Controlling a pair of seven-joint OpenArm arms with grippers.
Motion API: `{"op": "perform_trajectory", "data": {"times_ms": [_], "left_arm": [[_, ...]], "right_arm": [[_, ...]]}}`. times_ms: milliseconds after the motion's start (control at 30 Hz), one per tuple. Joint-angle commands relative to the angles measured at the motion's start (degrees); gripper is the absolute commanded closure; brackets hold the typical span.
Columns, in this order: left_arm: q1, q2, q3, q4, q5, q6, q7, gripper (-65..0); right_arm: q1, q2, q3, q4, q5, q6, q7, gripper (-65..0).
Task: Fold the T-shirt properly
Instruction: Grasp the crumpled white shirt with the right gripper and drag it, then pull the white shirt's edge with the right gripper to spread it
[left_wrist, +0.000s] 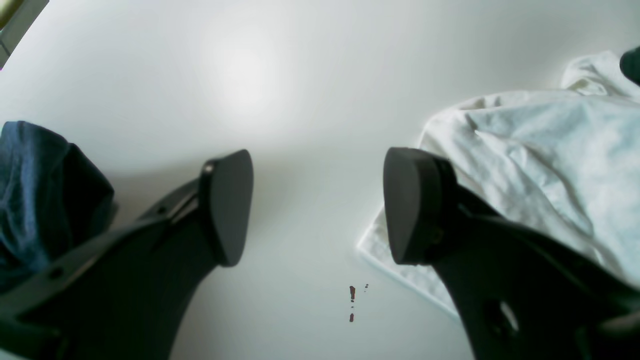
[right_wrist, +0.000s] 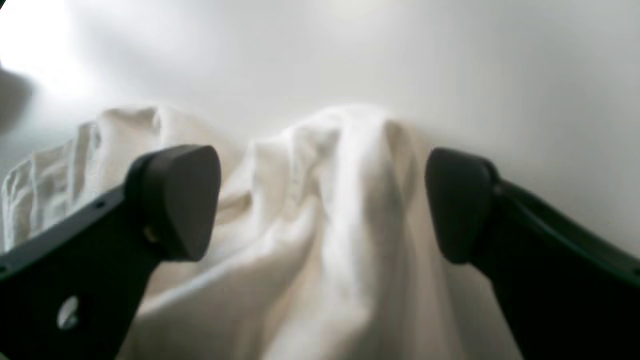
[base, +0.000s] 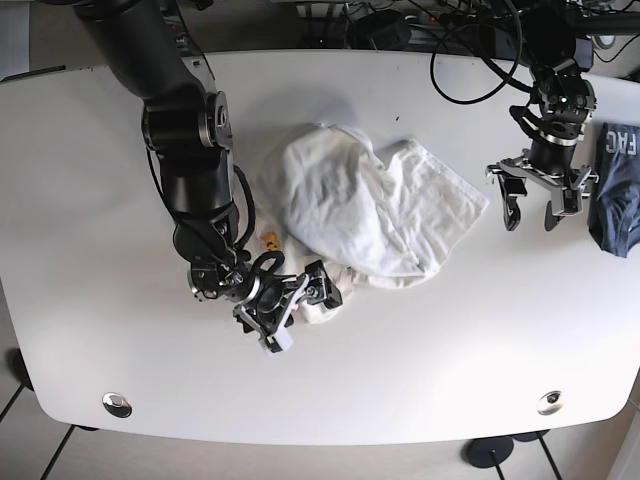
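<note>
White lettering reading "FAC" can be made out on the dark blue garment (base: 617, 190) lying at the table's (base: 90, 240) right edge in the base view; the rest of the print is cut off. No other writing is legible. The white T-shirt (base: 365, 205) is seen crumpled in a heap near the middle of the table, not laid flat, with one bunched end reaching down toward the right gripper (base: 292, 307). That gripper is spread wide, its two dark pads standing on either side of a raised ridge of the cloth in its wrist view, without the cloth being pinched. The left gripper (base: 533, 207) is likewise spread apart and empty, positioned over bare table between the shirt's edge and the blue garment; in its wrist view a hemmed corner of the shirt is partly covered by one finger (left_wrist: 417, 205), and small reddish-brown specks (left_wrist: 352, 300) are seen on the tabletop. A small yellowish print shows on the shirt's left part. Black cables (base: 470, 40) are tangled along the far edge of the table.
</note>
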Motion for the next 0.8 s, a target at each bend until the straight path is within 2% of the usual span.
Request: {"op": "perform_trajectory", "data": {"times_ms": [33, 167, 233, 267, 300, 333, 367, 400, 500, 567, 633, 767, 800], "left_arm": [[0.2, -0.4, -0.1, 1.4, -1.0, 0.1, -1.4, -38.6], [0.3, -0.4, -0.1, 1.4, -1.0, 0.1, -1.4, -38.6], [0.3, -0.4, -0.1, 1.4, -1.0, 0.1, -1.4, -38.6], [0.3, -0.4, -0.1, 1.4, -1.0, 0.1, -1.4, -38.6], [0.3, -0.4, -0.1, 1.4, -1.0, 0.1, -1.4, -38.6], [0.3, -0.4, -0.1, 1.4, -1.0, 0.1, -1.4, -38.6], [0.3, -0.4, -0.1, 1.4, -1.0, 0.1, -1.4, -38.6], [0.3, -0.4, -0.1, 1.4, -1.0, 0.1, -1.4, -38.6], [0.3, -0.4, 1.9, 1.4, -1.0, 0.0, -1.4, -38.6], [0.3, -0.4, 3.1, 1.4, -1.0, 0.0, -1.4, -38.6], [0.3, -0.4, 4.9, 1.4, -1.0, 0.0, -1.4, -38.6], [0.1, -0.4, 8.8, 1.3, -0.8, 0.3, -1.4, -38.6], [0.1, -0.4, 9.9, 1.3, -0.8, 0.3, -1.4, -38.6]], "right_arm": [[1.6, 1.1, -0.1, 0.4, 0.7, 0.38, 2.5, -61.2], [-2.5, 1.7, -0.1, 0.4, 0.5, 0.38, 5.5, -60.4], [-4.4, 1.7, -0.2, 0.5, 0.5, 0.38, 7.4, -45.2], [-4.9, 1.7, -0.2, 0.6, 0.5, 0.38, 7.9, -34.4], [-5.6, 1.7, 0.0, 0.9, 1.0, 0.38, 8.6, -14.7], [-5.6, 1.7, 0.0, 0.9, 1.1, 0.38, 9.0, -1.9], [-5.8, 1.7, 0.2, 1.0, 1.1, 0.38, 9.3, -2.1], [-5.9, 2.4, 1.4, 1.8, 1.1, 0.38, 9.3, -6.8], [-9.6, 4.3, 10.2, 7.4, 0.6, 0.38, 7.4, -2.4], [-13.0, 6.2, 12.9, 12.9, 1.1, 0.73, 4.1, -2.4], [-19.3, 7.0, 14.8, 21.8, 1.1, 0.82, -0.8, -2.4], [-36.5, 6.3, 16.3, 43.8, 1.1, 0.91, -7.1, -2.5], [-39.9, 4.9, 16.3, 48.5, 1.1, 0.91, -8.0, -2.5]]}}
